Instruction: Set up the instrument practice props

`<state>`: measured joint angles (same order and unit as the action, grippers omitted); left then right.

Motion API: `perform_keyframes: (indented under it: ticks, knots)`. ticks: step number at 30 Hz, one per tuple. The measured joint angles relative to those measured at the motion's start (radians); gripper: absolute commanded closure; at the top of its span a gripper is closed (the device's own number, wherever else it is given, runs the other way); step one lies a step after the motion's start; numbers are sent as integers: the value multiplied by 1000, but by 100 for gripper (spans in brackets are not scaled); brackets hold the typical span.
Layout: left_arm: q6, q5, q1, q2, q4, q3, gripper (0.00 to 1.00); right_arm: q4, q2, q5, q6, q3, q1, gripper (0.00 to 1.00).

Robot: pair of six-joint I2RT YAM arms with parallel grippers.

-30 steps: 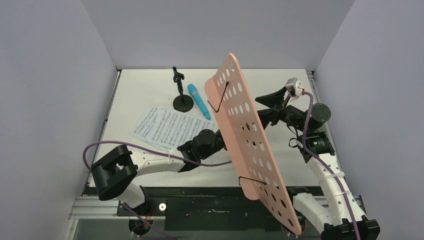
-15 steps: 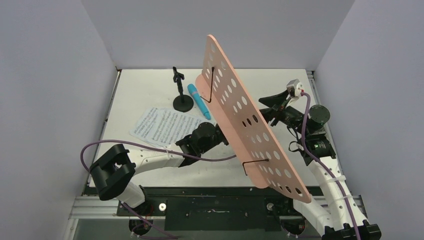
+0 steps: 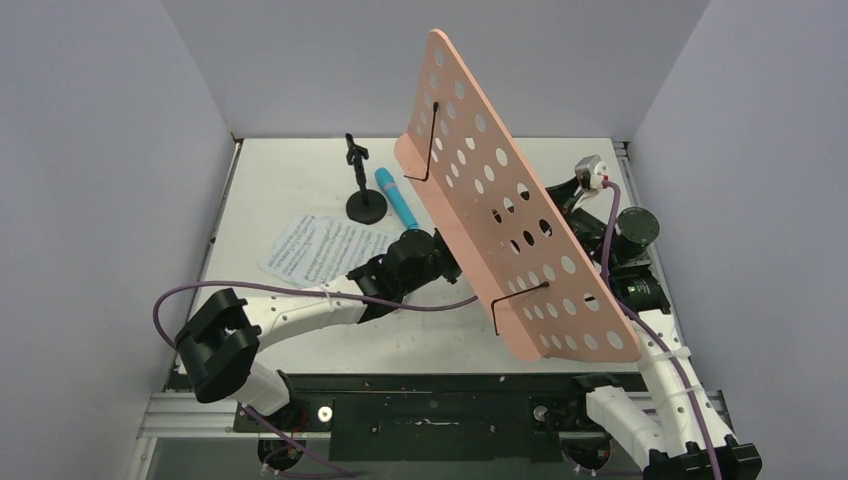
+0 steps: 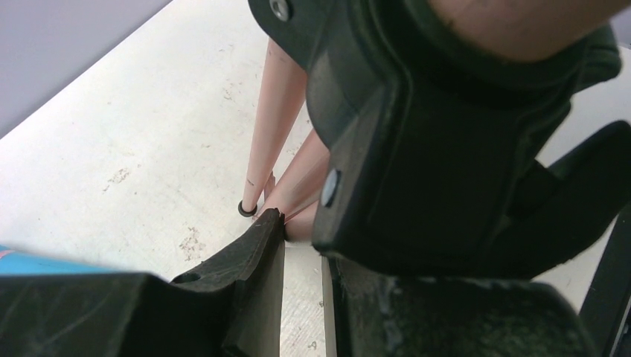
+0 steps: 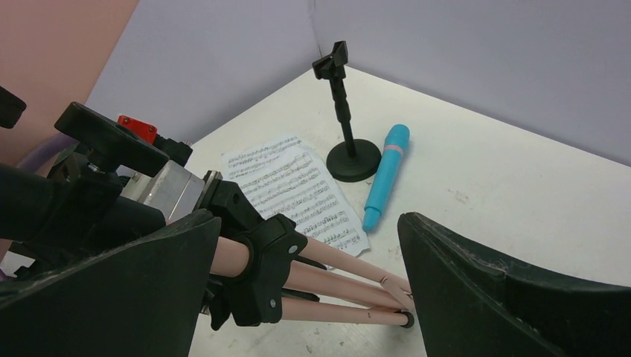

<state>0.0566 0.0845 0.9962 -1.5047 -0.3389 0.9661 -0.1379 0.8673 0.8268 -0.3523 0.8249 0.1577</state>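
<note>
From above, the pink music stand (image 3: 500,210) is held tilted over the middle of the desk (image 3: 290,180), its perforated plate hiding the right gripper. The left arm (image 3: 300,315) reaches in under the plate. Sheet music (image 3: 320,250) lies toward the left edge. The black mic stand (image 3: 365,200) stands upright near the far edge, with the blue microphone (image 3: 397,208) lying just beside it on the right.

In the left wrist view, the left gripper (image 4: 301,238) is narrowed to a slit around the stand's pink legs (image 4: 271,126); one rubber tip shows against the desk surface.

In the right wrist view, the right gripper (image 5: 309,223) is spread wide. The folded legs lie between its fingers (image 5: 506,290), touching neither.
</note>
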Motion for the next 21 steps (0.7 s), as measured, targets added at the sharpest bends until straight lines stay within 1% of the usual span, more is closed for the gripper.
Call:
perform_keyframes:
  ticks: [7,21]
  knots:
    - [-25,-16,-7,24,72,18,100,-23,12,11,-18,1,0,5]
    - [-82,-51,-26,68,150,25,100,-54,16,69,-47,13,2,4]
